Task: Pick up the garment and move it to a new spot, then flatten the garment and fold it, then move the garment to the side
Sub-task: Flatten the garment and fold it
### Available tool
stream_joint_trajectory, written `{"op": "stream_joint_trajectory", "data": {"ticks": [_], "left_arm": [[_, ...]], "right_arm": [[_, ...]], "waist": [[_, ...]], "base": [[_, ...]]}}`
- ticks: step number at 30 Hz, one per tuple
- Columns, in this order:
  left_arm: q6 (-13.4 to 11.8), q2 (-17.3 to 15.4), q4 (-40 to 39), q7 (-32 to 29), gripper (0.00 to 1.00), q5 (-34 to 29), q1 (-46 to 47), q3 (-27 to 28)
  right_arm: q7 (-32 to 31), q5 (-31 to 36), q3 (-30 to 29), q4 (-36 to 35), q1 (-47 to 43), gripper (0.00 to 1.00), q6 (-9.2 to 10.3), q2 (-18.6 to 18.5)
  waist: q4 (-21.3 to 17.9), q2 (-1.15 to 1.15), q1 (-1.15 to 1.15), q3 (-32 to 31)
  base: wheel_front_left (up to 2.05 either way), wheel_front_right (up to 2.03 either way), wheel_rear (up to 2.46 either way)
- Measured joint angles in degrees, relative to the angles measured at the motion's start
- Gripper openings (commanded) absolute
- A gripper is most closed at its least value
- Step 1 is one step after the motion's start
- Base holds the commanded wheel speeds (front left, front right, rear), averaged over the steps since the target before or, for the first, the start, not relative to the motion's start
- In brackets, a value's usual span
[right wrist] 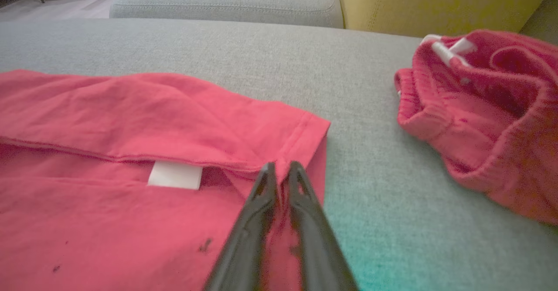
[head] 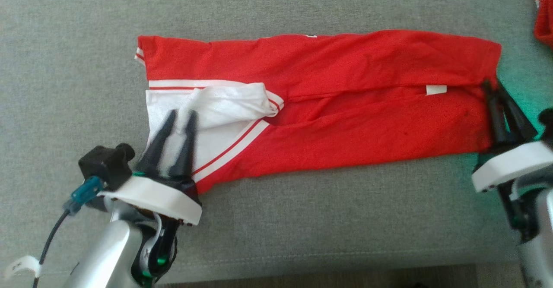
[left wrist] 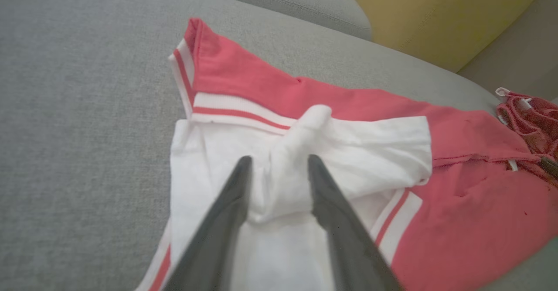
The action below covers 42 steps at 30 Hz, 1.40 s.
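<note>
Shirt (head: 345, 106), red with a white sleeve (head: 224, 102), lies folded long across the grey sofa (head: 276, 219). Left gripper (head: 182, 113) is partly open around a bump of sleeve; right gripper (head: 492, 83) pinches the far hem shut, probably to hold the cloth flat

Head camera: I'm looking steeply down on the grey cushion (head: 276, 219), whole garment (head: 345, 63) in frame. Left wrist camera: close over its white end, facing the cushion's far edge. Right wrist camera: low, close at the opposite end; shares the white tag (right wrist: 175, 175) with the head view.
</note>
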State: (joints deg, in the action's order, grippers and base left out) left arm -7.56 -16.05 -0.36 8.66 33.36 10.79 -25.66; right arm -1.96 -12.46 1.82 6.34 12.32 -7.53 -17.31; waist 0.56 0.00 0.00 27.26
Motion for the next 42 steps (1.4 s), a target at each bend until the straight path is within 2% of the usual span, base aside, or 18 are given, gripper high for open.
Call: {"op": "stream_joint_trajectory", "data": {"ticks": [4,11,16,27,42], "left_arm": [[-0.1,0.0,3.0,1.1,1.0,-0.5,0.1,0.0],[-3.3,0.4,4.6,5.1,1.0,-5.6,0.1,1.0],[-5.0,1.8,3.4,5.6,1.0,-9.4,0.1,4.9],[-3.7,5.0,3.1,5.6,1.0,-14.9,-4.0,11.7],[-0.6,7.2,5.9,5.6,1.0,-17.7,-5.1,14.4]], "right_arm": [[1.3,1.6,-0.9,0.2,-1.4,1.0,0.0,3.1],[6.5,2.6,-2.7,-2.3,-4.0,1.0,0.0,7.8],[9.6,4.0,-3.2,-5.4,-4.1,1.0,0.0,9.9],[10.5,4.1,-1.8,-4.6,-7.0,1.0,0.0,11.4],[10.5,3.9,-1.6,-3.7,-8.3,1.0,0.0,11.5]], "waist": [[-0.4,0.0,0.0,-0.4],[-1.2,0.0,0.0,-2.8],[-1.8,0.0,0.0,-5.3],[-2.5,0.0,0.0,-11.5],[-1.9,0.0,0.0,-12.8]], "base": [[0.0,0.0,0.0],[0.0,0.0,0.0],[0.0,0.0,0.0],[0.0,0.0,0.0],[0.0,0.0,0.0]]}}
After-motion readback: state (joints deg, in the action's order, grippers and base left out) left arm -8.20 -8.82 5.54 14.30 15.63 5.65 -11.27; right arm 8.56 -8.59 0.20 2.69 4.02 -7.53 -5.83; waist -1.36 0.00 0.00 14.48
